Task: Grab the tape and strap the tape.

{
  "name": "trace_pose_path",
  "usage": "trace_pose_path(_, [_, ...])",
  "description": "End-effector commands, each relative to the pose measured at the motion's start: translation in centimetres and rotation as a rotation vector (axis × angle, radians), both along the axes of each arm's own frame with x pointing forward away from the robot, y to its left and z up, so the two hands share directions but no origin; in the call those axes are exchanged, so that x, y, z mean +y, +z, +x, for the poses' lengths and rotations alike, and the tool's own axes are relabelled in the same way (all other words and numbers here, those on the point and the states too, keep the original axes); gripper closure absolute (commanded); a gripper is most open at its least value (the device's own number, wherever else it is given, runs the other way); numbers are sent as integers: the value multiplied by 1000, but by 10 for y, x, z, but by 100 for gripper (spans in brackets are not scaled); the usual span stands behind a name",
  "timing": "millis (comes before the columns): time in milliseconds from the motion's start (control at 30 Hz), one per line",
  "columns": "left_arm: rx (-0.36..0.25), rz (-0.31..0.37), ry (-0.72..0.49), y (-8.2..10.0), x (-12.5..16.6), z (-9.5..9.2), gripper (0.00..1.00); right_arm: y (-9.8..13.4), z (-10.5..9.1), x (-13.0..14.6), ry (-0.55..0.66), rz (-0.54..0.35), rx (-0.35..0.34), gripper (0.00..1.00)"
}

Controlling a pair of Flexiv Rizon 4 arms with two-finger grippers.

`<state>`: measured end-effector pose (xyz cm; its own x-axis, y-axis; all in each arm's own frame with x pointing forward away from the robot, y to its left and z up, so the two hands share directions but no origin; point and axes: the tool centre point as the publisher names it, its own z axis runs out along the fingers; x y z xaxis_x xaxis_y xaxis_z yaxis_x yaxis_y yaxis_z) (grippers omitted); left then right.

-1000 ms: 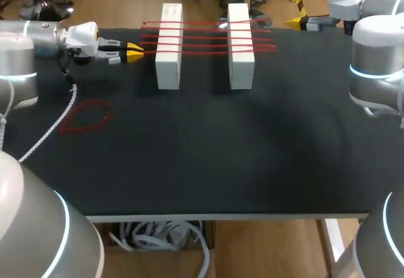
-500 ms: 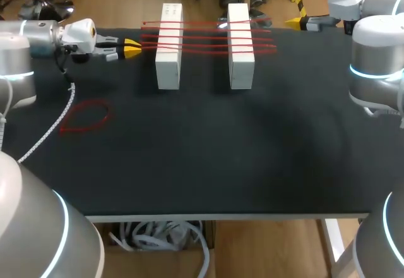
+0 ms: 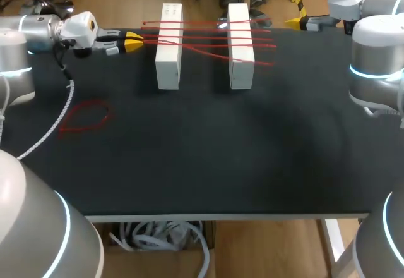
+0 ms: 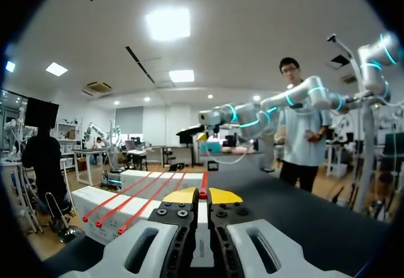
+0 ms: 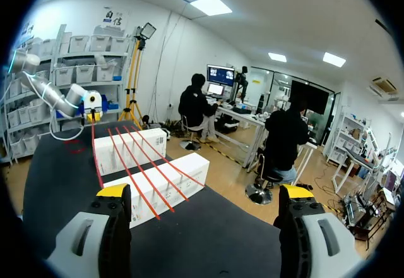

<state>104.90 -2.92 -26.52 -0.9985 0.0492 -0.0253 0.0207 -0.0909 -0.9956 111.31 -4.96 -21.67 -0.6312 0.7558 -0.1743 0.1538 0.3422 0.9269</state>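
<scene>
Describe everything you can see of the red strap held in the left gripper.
The red strap is a thin, flexible-looking band. One end is pinched between the yellow tips of the left gripper, just beyond the left white block. From there it runs slanted across the tops of both white blocks, out of line with the other red straps, which lie roughly parallel. Its far end sticks out past the right white block.

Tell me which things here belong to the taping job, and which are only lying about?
For the job: left gripper, shut on one red tape; the stretched red tapes; two white blocks.
Lying about: red loop; white cable; right gripper, open and empty.
</scene>
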Motion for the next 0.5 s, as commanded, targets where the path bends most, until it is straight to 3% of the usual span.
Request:
trace_pose_path(33, [12,-1,12,13,-5,-11,100,0,0,0,0,-2,2,0])
trace_pose_path(267, [23,-7,-8,29,-13,-23,100,0,0,0,0,-2,2,0])
trace_pose_path(500, [18,-3,26,37,-10,-21,100,0,0,0,0,-2,2,0])
